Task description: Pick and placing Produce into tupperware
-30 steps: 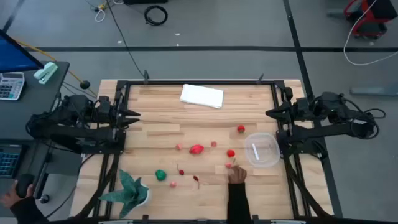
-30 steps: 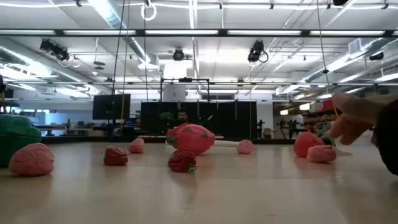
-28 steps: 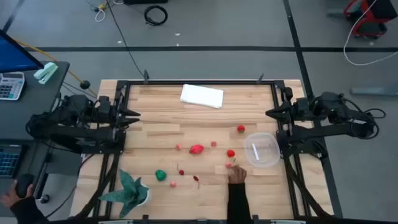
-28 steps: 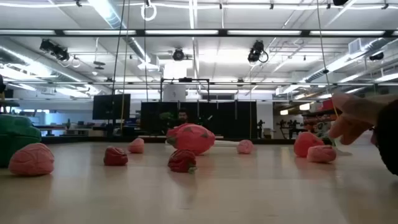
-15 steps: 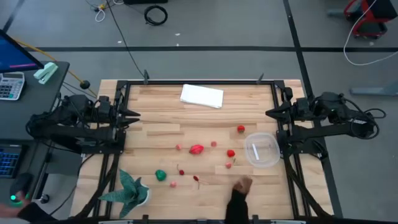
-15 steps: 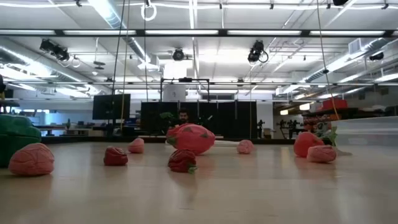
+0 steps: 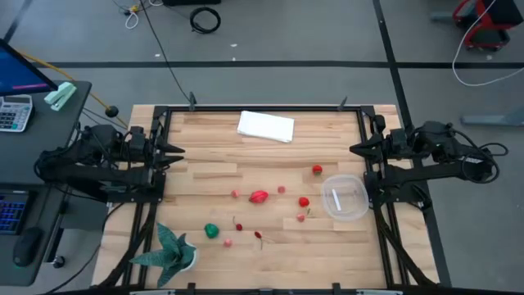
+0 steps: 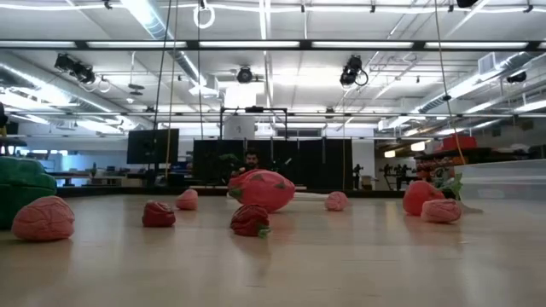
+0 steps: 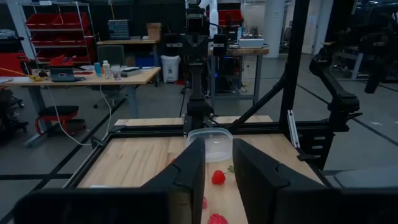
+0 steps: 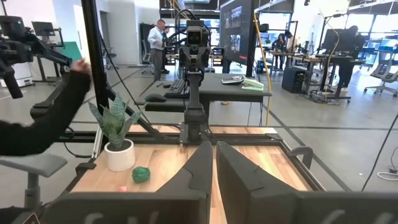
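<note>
We find the clear, round-cornered tupperware (image 7: 345, 198) empty (lumpy produce (image 7: 259, 196) scattered on wood); left gripper (image 9: 216, 163) fingers parted, right gripper (image 10: 214, 158) nearly closed, both empty.

Bright, even light from ceiling strips, soft shadows under my arms; my left wrist view dimmer (near fingers blurred).
</note>
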`<move>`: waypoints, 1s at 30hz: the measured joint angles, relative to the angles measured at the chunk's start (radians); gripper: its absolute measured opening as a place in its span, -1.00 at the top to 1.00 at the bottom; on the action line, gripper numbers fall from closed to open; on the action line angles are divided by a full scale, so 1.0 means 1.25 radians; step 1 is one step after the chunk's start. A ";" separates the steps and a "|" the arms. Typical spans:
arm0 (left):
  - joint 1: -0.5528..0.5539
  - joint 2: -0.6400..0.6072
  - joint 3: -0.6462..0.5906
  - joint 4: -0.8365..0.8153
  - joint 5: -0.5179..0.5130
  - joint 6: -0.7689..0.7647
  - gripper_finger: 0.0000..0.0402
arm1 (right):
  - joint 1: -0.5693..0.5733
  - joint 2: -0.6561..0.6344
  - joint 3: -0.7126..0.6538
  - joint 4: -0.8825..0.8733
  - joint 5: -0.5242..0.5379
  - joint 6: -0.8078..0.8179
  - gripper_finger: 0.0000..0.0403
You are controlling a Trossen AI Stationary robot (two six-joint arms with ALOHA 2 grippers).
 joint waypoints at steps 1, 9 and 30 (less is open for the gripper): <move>0.000 0.000 0.000 0.000 0.000 0.000 0.58 | 0.000 0.000 0.000 0.000 0.000 0.000 0.85; 0.000 0.000 0.000 0.000 0.000 0.000 0.56 | 0.000 0.000 0.000 0.000 0.000 0.000 0.85; 0.000 -0.001 -0.001 0.090 0.000 0.045 0.58 | 0.000 0.006 0.001 0.066 0.000 -0.067 0.85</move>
